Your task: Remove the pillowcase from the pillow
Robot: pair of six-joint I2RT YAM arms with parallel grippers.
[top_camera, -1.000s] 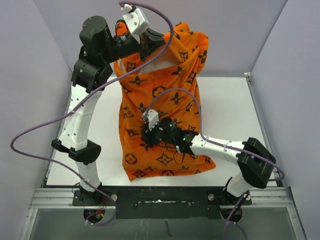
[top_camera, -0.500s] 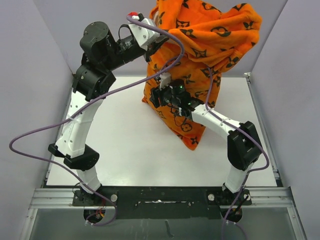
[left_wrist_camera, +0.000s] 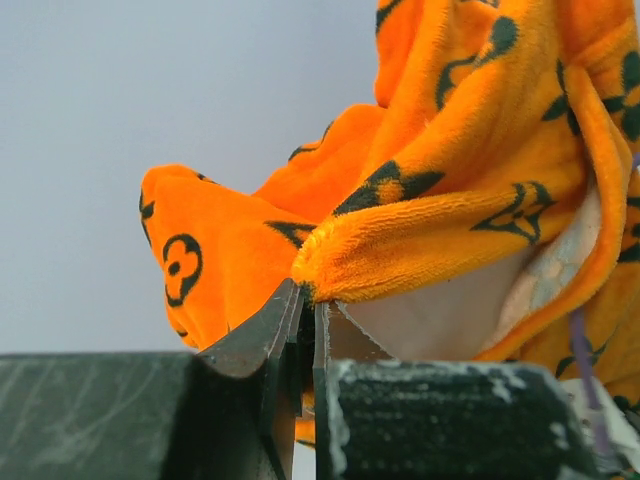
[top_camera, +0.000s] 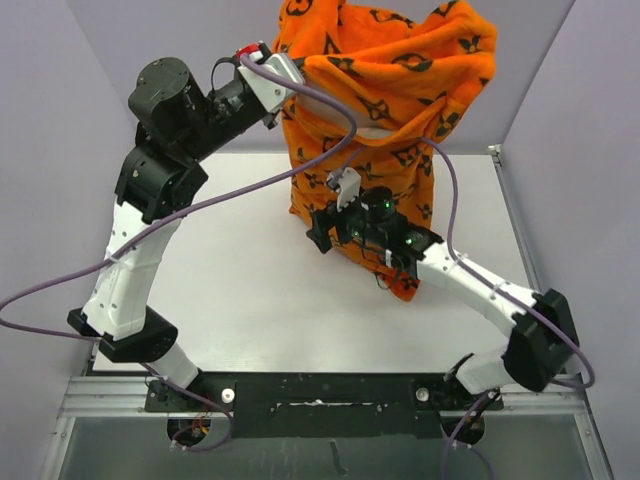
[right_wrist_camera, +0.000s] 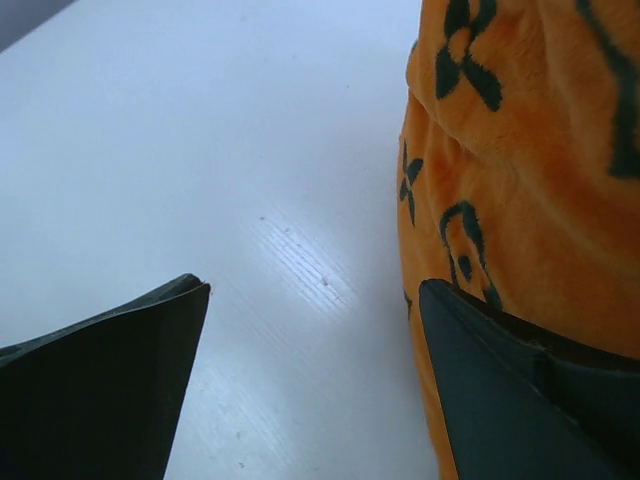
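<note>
The orange pillowcase [top_camera: 385, 70] with dark monogram motifs hangs bunched above the far side of the table, its lower end [top_camera: 402, 280] drooping onto the surface. My left gripper [top_camera: 288, 72] is raised and shut on the pillowcase hem [left_wrist_camera: 400, 245], pinched at the fingertips [left_wrist_camera: 308, 300]. Under the hem a white surface [left_wrist_camera: 440, 320] shows; I cannot tell whether it is the pillow or lining, and the pillow is otherwise hidden. My right gripper [top_camera: 325, 232] stands open beside the pillowcase's lower part [right_wrist_camera: 520, 200], its right finger [right_wrist_camera: 500, 390] against the fabric and only table between the jaws [right_wrist_camera: 312, 288].
The white table [top_camera: 230, 290] lies between grey-violet walls. Purple cables [top_camera: 200, 210] loop from both arms across the left side and over the fabric. The black mounting rail [top_camera: 320, 390] runs along the near edge.
The right gripper has opened and let go of the fabric, now beside it over the table. The left arm swung the bundle high, then shifted it slightly left and higher.
</note>
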